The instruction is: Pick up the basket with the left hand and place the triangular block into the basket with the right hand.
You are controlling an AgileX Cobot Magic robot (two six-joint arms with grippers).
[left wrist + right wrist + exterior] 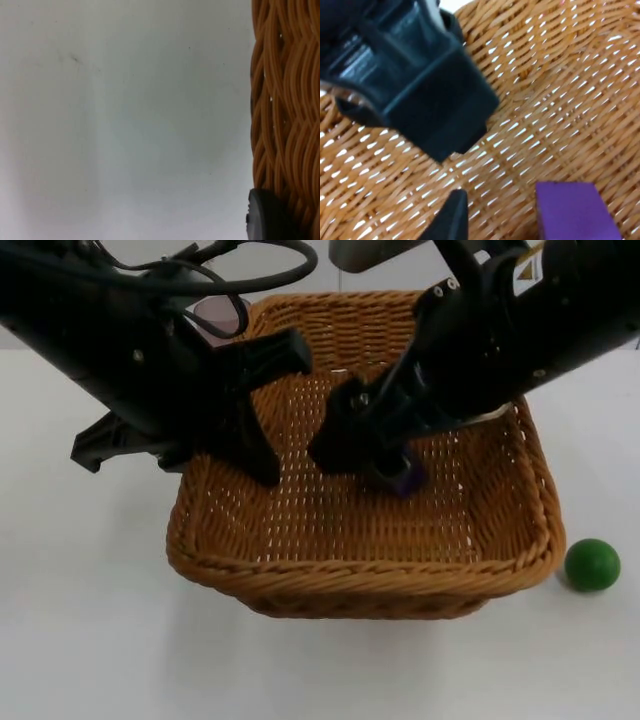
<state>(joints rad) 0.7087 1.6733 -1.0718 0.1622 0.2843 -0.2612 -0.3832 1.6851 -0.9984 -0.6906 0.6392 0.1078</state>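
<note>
Right gripper hung low inside the basket, a little past its middle toward two o'clock, with the purple block at its tip. From the top camera the block showed as a small dark violet shape under the black fingers, just over the woven floor. From the right wrist the block lay beside one black fingertip with a clear gap of wicker between them, so the jaws stood apart and the block looked let go; whether it rested flat on the floor I could not tell.

The left gripper was at the basket's nine o'clock wall, one long finger reaching down inside the weave, the rest of the hand outside the rim. It seemed clamped on that wall. From its wrist, a black fingertip pressed against the outer wicker, with the table beyond.

The basket sat at the middle of the table, its floor letting white show through the gaps. Whether it was lifted off the top I could not make out.

A green ball lay on the table just outside the basket's four o'clock corner, apart from the rim.
</note>
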